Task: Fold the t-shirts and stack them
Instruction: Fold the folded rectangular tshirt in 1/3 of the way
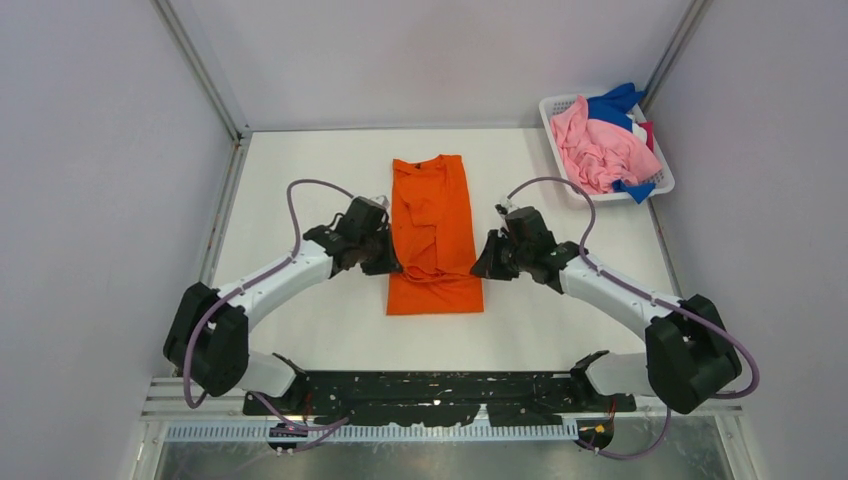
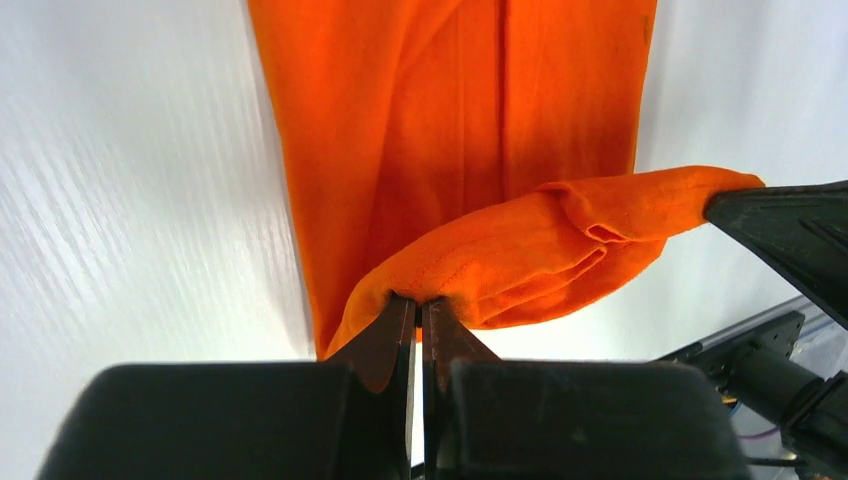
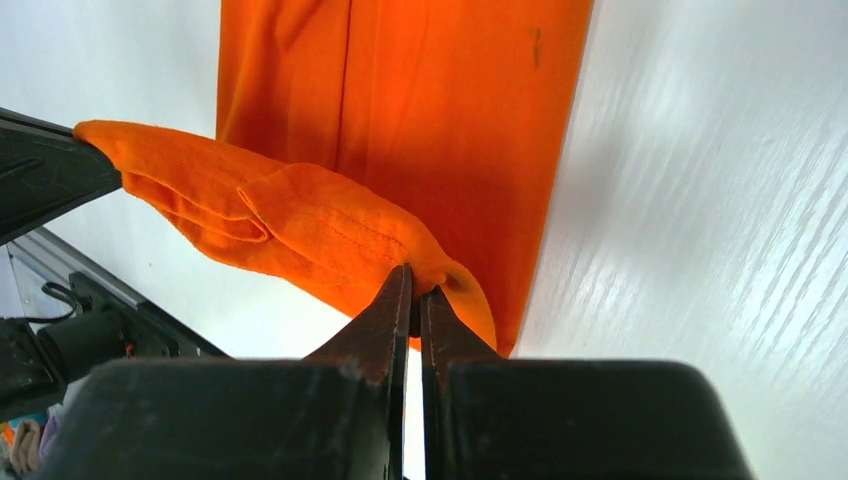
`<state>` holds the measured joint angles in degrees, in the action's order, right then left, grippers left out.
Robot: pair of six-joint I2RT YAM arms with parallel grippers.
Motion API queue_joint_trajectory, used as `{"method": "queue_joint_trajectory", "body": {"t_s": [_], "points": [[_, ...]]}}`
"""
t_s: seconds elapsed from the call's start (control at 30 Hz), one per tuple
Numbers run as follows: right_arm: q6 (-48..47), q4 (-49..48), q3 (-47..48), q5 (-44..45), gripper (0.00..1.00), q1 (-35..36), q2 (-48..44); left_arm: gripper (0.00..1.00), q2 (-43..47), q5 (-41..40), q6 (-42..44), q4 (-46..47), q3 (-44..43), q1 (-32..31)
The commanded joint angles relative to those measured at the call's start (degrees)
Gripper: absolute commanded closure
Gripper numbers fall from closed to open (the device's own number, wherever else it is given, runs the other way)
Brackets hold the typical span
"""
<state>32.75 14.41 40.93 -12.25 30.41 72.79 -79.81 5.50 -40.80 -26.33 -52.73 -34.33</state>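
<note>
My two arms reach forward and bend inward over the white table (image 1: pixel 300 180). The wrists sit low on either side of the long bright orange cloth t-shirt (image 1: pixel 437 225) lying at its middle. My left gripper (image 2: pixel 420 305) has its jaws pressed together on a raised fold at the shirt's left edge. My right gripper (image 3: pixel 412 292) pinches the same fold from the right, and the cloth sags between them. My fingers hide how deep the fabric sits. Pink (image 1: pixel 600 150) and blue (image 1: pixel 615 100) shirts lie heaped in the white mesh plastic basket (image 1: pixel 555 125) at the far right.
</note>
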Motion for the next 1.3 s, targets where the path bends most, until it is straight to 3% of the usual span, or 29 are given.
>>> {"method": "queue_joint_trajectory", "body": {"t_s": [0.0, 0.37, 1.0, 1.07, 1.2, 1.27], "points": [[-2.7, -3.1, 5.9, -2.1, 0.95, -2.7, 3.8, 1.0, -3.4, 0.7, 4.0, -0.7, -5.7, 2.6], [-3.5, -4.6, 14.3, -5.2, 0.95, -7.3, 13.7, 1.0, -13.3, 4.0, 7.2, -1.9, -14.0, 7.9], [-2.8, -7.4, 20.9, -6.8, 0.95, -11.2, 25.4, 1.0, -26.6, 7.6, 8.4, -3.2, -24.0, 11.3], [-2.8, -7.5, 21.6, -6.6, 0.94, -11.5, 27.1, 0.94, -27.8, 7.7, 8.2, -3.6, -25.1, 11.7], [-2.6, -7.4, 24.2, -6.7, 0.83, -12.1, 29.8, 0.65, -28.8, 8.6, 7.4, -2.8, -26.8, 12.9], [-2.2, -7.4, 25.9, -6.6, 0.69, -12.8, 30.8, 0.53, -28.9, 9.2, 7.2, -1.7, -28.0, 13.7]]}}
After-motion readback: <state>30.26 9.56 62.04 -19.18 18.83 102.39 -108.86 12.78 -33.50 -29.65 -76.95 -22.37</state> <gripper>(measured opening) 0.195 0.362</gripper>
